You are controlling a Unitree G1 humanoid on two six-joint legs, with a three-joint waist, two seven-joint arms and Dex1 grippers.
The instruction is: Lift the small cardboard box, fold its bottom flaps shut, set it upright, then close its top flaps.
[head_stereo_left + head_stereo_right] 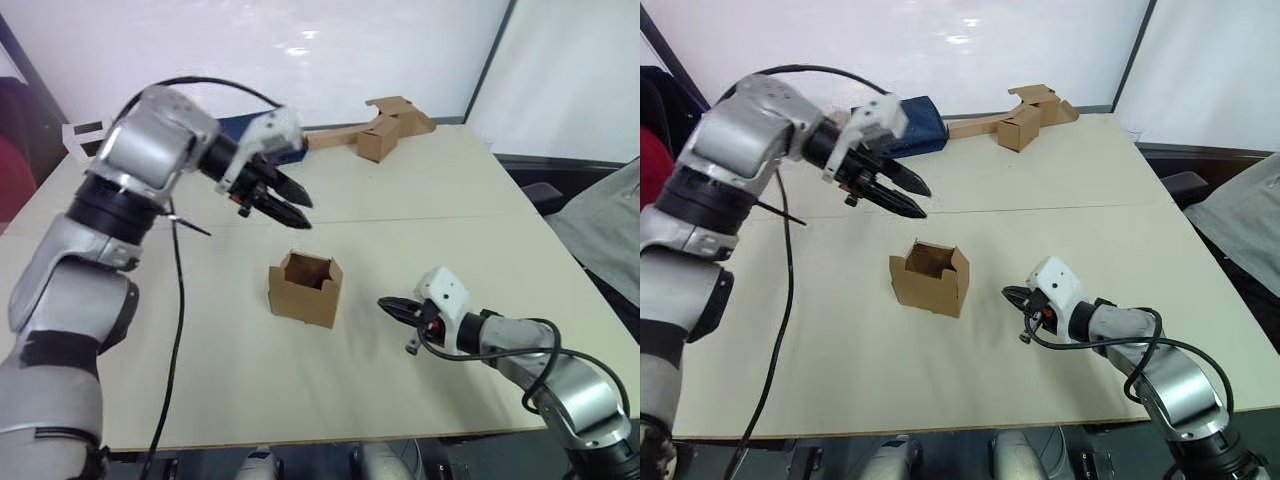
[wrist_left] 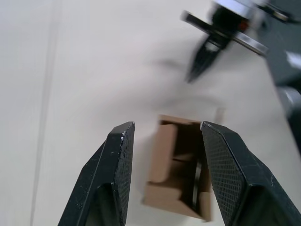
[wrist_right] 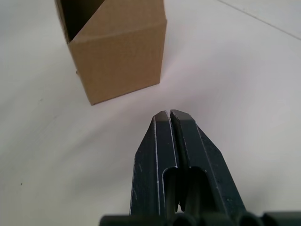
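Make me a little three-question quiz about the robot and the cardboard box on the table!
1. True or false: the small cardboard box stands on the table with its top open.
2. Which gripper has its fingers shut: A) left gripper B) right gripper?
3. Fill in: neither gripper is ____ the box.

Key: 1 true. 2 B; the left one is open, held above the box. 3 touching.

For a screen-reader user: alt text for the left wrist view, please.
Two open black fingers of the left gripper frame the small cardboard box standing open-topped on the pale table. Beyond it, the right gripper points toward the box.
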